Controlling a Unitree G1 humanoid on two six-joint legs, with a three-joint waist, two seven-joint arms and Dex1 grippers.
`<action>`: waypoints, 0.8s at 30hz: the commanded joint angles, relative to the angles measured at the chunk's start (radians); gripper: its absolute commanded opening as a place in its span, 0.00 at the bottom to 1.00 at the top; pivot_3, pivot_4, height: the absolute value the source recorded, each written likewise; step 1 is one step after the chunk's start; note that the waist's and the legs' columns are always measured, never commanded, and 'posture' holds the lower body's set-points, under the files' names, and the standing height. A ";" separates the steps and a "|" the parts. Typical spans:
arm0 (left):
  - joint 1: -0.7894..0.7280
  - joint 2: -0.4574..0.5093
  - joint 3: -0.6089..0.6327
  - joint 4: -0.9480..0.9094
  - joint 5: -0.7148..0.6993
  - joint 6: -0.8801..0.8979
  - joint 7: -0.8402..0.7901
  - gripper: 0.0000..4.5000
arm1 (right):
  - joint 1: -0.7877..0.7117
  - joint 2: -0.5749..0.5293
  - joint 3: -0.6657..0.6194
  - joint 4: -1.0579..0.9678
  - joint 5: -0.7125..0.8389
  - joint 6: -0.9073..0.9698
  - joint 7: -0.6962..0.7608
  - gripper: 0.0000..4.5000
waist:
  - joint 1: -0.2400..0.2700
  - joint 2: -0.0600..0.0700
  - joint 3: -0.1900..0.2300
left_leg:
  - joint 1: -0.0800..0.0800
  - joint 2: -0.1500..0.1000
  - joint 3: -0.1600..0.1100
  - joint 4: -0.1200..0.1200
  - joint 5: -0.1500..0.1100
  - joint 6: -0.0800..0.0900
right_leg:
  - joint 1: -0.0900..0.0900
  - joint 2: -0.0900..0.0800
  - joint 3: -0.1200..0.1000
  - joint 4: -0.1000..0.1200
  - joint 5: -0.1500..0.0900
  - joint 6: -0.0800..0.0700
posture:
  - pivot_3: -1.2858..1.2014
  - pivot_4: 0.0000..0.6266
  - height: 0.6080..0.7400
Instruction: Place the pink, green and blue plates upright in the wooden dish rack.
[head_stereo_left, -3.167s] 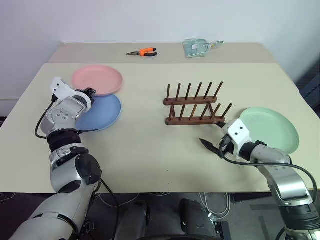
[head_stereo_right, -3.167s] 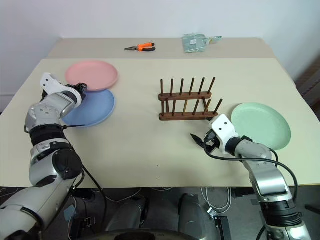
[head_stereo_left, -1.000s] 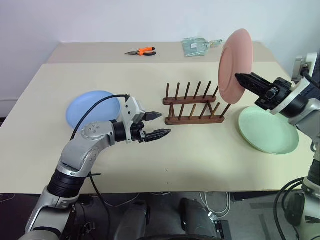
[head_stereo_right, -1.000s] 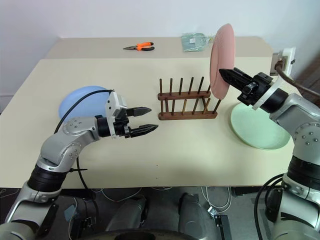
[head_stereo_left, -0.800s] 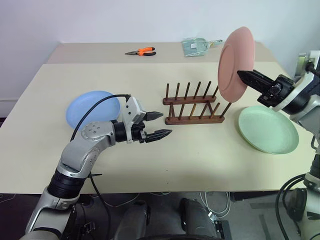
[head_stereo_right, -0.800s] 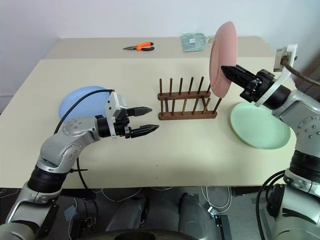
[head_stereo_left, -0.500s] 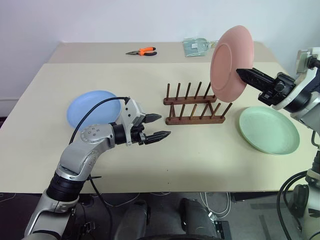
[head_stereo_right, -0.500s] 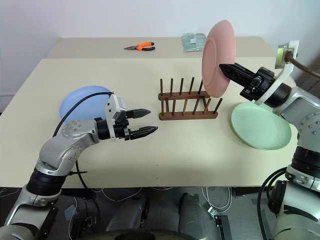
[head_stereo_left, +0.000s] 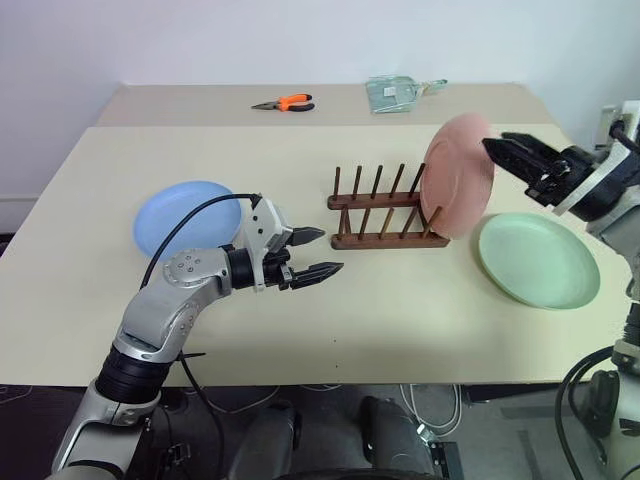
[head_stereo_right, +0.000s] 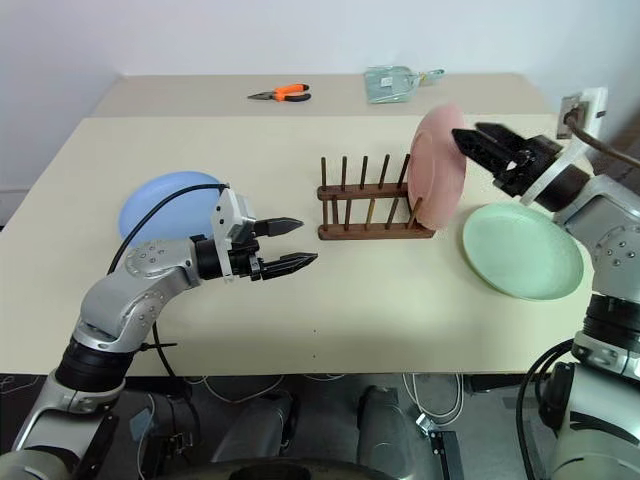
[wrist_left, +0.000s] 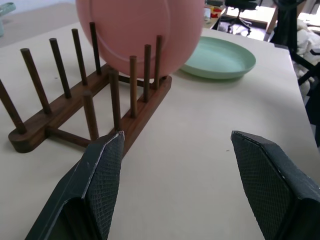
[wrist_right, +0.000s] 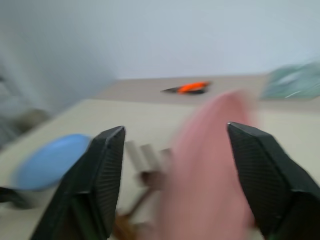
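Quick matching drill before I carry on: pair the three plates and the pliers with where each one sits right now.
Things:
1. pink plate
2. green plate
3. blue plate
4. pliers

Places:
A. flat on the table, to the right of the rack
B. far table edge, near the wall
C. upright at the rack's right end
D. flat on the table, to the left of the rack

Pairs: 1-C, 2-A, 3-D, 4-B
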 joint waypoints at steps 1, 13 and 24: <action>-0.012 -0.005 0.004 -0.011 0.009 -0.024 -0.012 0.78 | 0.109 -0.088 -0.111 -0.058 -0.076 -0.071 -0.013 0.67 | 0.006 0.000 0.000 | 0.000 0.000 -0.001 0.000 0.000 0.000 | 0.000 0.000 0.000 0.000 0.000 0.000 | 0.52 0.24 1.00; -0.048 -0.030 -0.046 0.049 0.057 -0.058 -0.062 0.78 | 0.612 -0.132 0.198 -0.270 -0.481 -0.250 0.009 0.67 | -0.012 0.004 -0.003 | 0.002 0.002 0.007 0.002 -0.001 0.001 | 0.002 0.000 0.004 0.001 -0.004 0.000 | 0.52 0.24 1.00; -0.024 -0.020 -0.032 0.018 0.064 -0.052 -0.062 0.78 | 0.499 -0.089 0.264 -0.110 -0.617 -0.252 -0.099 0.01 | -0.001 0.002 -0.004 | 0.002 0.001 0.009 0.002 -0.001 0.002 | 0.000 0.000 0.007 0.000 -0.004 0.000 | 0.52 0.24 1.00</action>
